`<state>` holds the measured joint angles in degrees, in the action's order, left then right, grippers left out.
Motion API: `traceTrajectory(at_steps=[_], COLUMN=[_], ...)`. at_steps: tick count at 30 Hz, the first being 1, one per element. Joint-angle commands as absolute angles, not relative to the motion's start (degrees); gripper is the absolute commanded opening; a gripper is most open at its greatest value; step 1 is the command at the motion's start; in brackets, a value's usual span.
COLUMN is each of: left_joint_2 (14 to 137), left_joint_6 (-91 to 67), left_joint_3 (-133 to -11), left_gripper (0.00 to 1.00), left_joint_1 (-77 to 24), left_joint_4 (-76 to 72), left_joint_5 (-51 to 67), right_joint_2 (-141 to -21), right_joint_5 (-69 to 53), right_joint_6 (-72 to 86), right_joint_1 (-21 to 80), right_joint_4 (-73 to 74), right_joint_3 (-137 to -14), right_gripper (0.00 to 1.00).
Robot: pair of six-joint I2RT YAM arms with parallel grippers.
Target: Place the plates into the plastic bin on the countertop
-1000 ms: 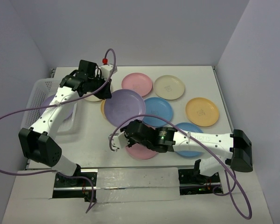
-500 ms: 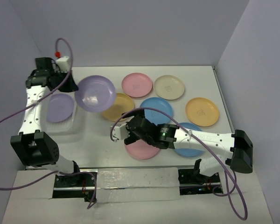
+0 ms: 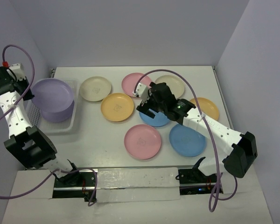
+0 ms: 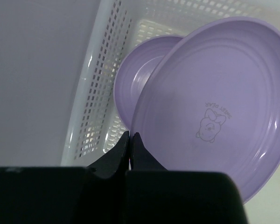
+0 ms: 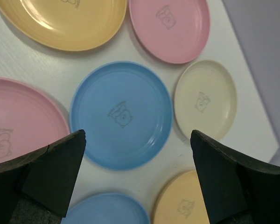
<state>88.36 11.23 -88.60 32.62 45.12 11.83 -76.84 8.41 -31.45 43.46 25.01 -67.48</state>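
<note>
My left gripper (image 3: 30, 91) is shut on the rim of a purple plate (image 3: 52, 92) and holds it tilted over the white mesh plastic bin (image 3: 73, 116). In the left wrist view the closed fingertips (image 4: 131, 136) pinch that plate (image 4: 214, 107). A second purple plate (image 4: 140, 79) lies in the bin (image 4: 98, 84) beneath it. My right gripper (image 3: 148, 106) is open and empty above a blue plate (image 3: 158, 119), which also shows in the right wrist view (image 5: 121, 114) between the spread fingers (image 5: 51, 172).
On the white countertop (image 3: 93, 135) lie a cream plate (image 3: 95, 88), a yellow-orange plate (image 3: 117, 107), two pink plates (image 3: 133, 83) (image 3: 143, 141), another cream plate (image 3: 172, 83), a second blue plate (image 3: 187, 140) and a yellow-orange plate (image 3: 207, 108). Walls enclose three sides.
My left arm carried the purple plate from the table's middle leftward to above the bin. My right arm moved from the near pink plate up to above the blue plate.
</note>
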Motion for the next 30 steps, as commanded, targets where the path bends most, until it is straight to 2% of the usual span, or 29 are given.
traceTrajectory(at_steps=[1, 9, 10, 11, 12, 13, 15, 16, 20, 26, 30], left_joint_2=[92.48, 100.96, 101.42, 101.71, 101.78, 101.78, 100.33, 99.36, 96.26, 89.04, 84.91], left_joint_6=[11.68, 10.43, 10.76, 11.04, 11.25, 11.50, 11.93, 12.21, 12.91, 17.13, 19.44], left_joint_3=[-90.44, -91.40, -91.23, -91.12, -91.06, -90.89, -89.66, -89.29, -88.53, -86.40, -81.76], left_gripper=[0.00, 0.00, 0.04, 0.13, 0.27, 0.27, 0.53, 0.62, 0.86, 0.89, 0.87], left_joint_1=[32.60, 32.37, 32.34, 32.32, 32.26, 32.26, 32.05, 31.91, 30.41, 24.53, 9.50], left_joint_4=[40.84, 37.68, 37.70, 37.91, 38.32, 38.40, 38.03, 37.52, 36.51, 36.56, 37.74], left_joint_5=[10.39, 8.58, 8.65, 8.99, 9.66, 9.67, 11.22, 11.56, 12.07, 17.96, 18.13], right_joint_2=[-75.75, -75.12, -75.23, -75.42, -75.76, -75.76, -76.92, -77.44, -79.30, -82.32, -82.71], right_joint_5=[0.35, -6.63, -7.54, -8.20, -8.61, -9.12, -10.25, -10.53, -11.61, -13.77, -15.30], right_joint_6=[-22.99, -17.11, -16.88, -16.67, -16.27, -16.01, -14.76, -14.29, -11.59, -8.61, -7.11], right_joint_1=[39.81, 31.42, 30.00, 28.95, 28.40, 27.88, 26.71, 26.61, 26.07, 24.61, 22.71], right_joint_4=[27.96, 29.03, 29.22, 29.41, 29.62, 29.87, 30.14, 30.15, 29.98, 29.90, 29.75], right_joint_3=[-69.49, -68.20, -68.29, -68.42, -68.55, -68.81, -69.63, -69.78, -69.87, -68.91, -68.51], right_gripper=[1.00, 1.00, 1.00, 1.00, 1.00, 1.00, 1.00, 1.00, 0.99, 0.96, 0.96])
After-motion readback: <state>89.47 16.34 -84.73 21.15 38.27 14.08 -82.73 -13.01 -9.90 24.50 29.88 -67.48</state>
